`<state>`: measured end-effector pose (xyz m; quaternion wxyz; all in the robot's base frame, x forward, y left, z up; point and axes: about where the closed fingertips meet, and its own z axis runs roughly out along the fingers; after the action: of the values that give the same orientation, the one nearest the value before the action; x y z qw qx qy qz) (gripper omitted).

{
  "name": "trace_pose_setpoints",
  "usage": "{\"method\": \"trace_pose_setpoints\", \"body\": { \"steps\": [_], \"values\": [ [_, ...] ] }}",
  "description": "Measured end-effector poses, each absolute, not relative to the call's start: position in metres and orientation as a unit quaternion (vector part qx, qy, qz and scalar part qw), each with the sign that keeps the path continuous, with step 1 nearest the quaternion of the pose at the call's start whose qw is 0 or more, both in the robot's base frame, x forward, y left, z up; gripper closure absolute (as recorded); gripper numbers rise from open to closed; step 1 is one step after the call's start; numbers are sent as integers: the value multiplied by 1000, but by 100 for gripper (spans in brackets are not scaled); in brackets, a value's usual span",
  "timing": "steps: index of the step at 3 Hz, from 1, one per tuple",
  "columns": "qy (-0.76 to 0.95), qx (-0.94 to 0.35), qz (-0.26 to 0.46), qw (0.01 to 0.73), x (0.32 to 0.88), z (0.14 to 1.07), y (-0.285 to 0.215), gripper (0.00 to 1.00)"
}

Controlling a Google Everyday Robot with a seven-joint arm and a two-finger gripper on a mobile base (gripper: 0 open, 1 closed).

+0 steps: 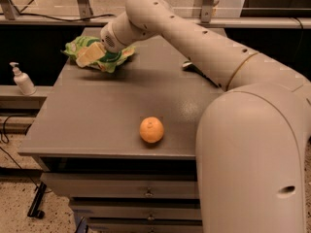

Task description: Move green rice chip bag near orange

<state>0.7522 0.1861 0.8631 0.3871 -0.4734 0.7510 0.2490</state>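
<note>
Starts to close the tool on the green rice chip bag (114,61), tan fingers (87,57) still wide open on the crumpled foil. Is closing on it well apart from the orange (151,130), far behind it and off to the view's left, over the far left corner of the bench (97,115). Cannot tell whether the bag's underside touches the bench or hangs just above it; throws a dark shadow on the surface on the side toward the orange. Gets there by the white arm (204,47), running from the near right of the orange, passing behind it and ending in a round wrist just beside the bag. Lies near the front edge of the bench, that orange, dimple toward the camera, touching nothing else. Hides most of a dark flat packet (194,68) behind the arm, behind and to the right of the orange; only a thin sliver to be seen, print unreadable. Farther left of the orange, off the bench and lower, on a ledge: a white pump bottle (22,80), standing upright. Below the orange, under the bench top: grey drawers (146,193) with small knobs.
</note>
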Motion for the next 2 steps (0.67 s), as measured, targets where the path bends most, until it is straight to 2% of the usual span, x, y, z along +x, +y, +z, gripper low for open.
{"method": "trace_pose_setpoints", "body": {
  "steps": [2],
  "values": [
    [760,-469,234,384,749,858,175,64]
  ]
}}
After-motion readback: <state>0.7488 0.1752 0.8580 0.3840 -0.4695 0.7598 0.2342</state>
